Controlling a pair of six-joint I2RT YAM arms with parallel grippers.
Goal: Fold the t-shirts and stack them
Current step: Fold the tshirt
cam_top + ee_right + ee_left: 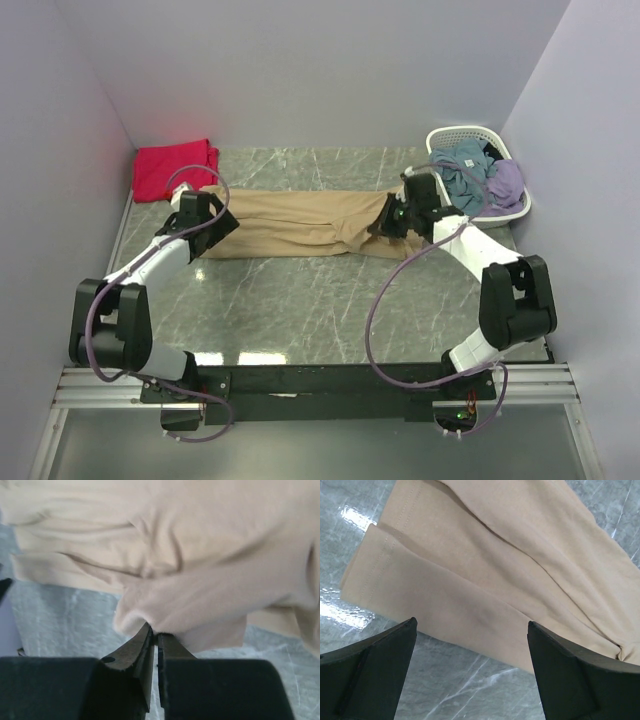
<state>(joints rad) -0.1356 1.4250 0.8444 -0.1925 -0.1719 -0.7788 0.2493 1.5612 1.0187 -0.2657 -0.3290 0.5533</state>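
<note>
Evidently clamped right gripper (156,636) on the tan t-shirt (300,225) to move its loose end; poised left gripper (471,625), jaws apart, over the opposite hem for a grasp.

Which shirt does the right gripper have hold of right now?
The tan shirt, spread across mid-table; the right gripper is shut on its edge. The red shirt lies untouched in the far left corner, and other clothes sit in the basket.
</note>
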